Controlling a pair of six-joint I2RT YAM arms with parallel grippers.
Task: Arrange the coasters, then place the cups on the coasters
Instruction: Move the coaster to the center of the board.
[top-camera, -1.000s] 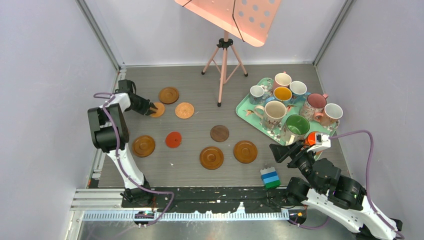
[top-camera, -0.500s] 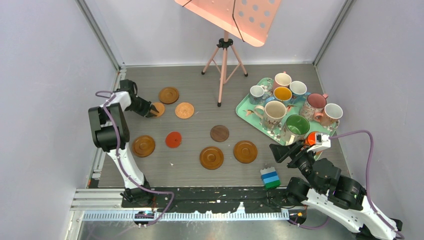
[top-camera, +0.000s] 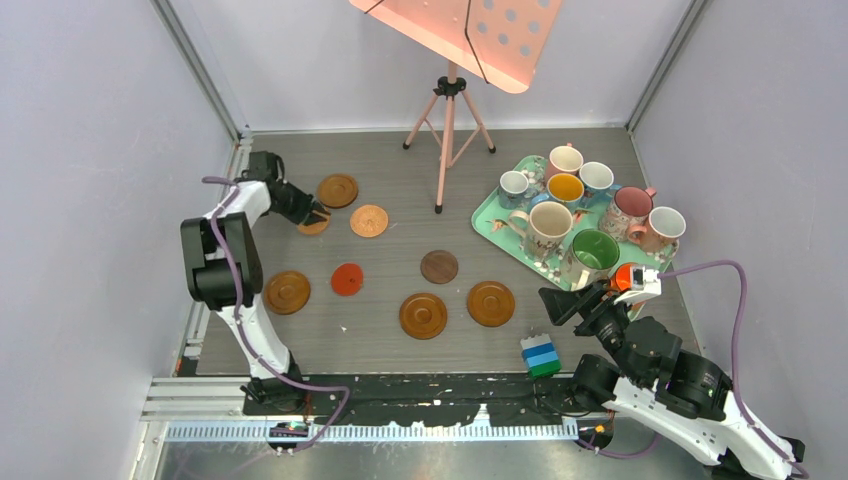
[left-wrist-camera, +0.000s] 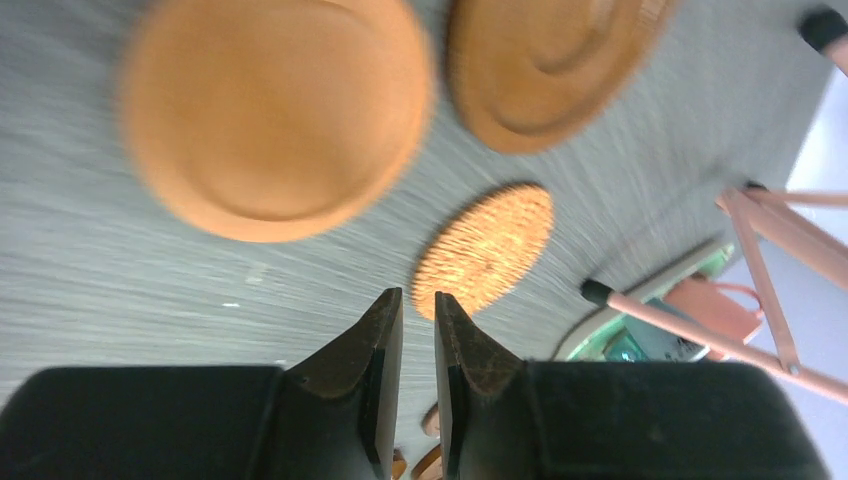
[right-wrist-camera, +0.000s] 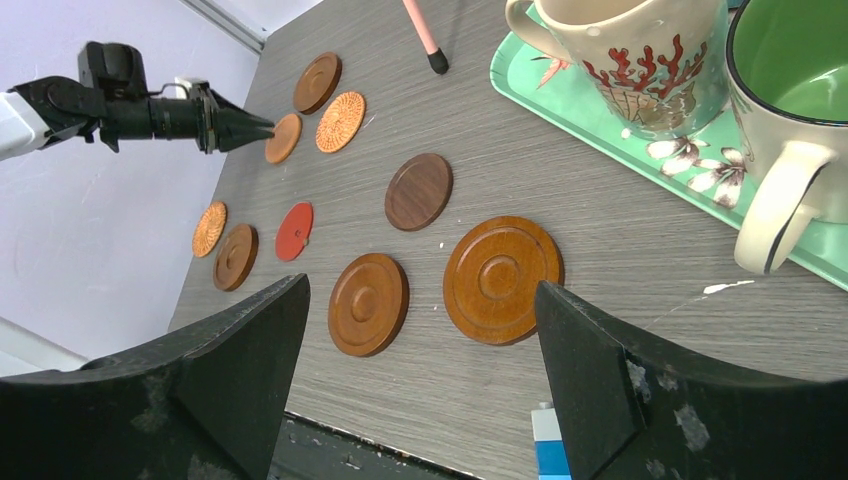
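Note:
Several round coasters lie on the grey table: a plain orange coaster (left-wrist-camera: 275, 115) (top-camera: 317, 226), a grooved brown one (top-camera: 338, 190), a woven one (top-camera: 369, 220), a dark one (top-camera: 439, 266), a red one (top-camera: 347, 279) and three larger brown discs (top-camera: 424, 315). My left gripper (top-camera: 316, 213) (left-wrist-camera: 418, 300) hovers at the plain orange coaster's edge, jaws almost together with only a slit, nothing between them. Cups (top-camera: 550, 222) stand crowded on the mint tray (top-camera: 487, 216). My right gripper (right-wrist-camera: 420, 288) (top-camera: 572, 300) is open near the tray's front corner, holding nothing.
A pink music stand on a tripod (top-camera: 447, 140) stands at the back middle, one foot (right-wrist-camera: 437, 62) near the tray. A blue, green and white brick stack (top-camera: 541, 355) sits by the right arm's base. Another woven coaster (right-wrist-camera: 208, 228) lies at the left edge.
The left gripper has swung right and a little farther back, coming over the plain orange coaster's edge. The right arm has not moved.

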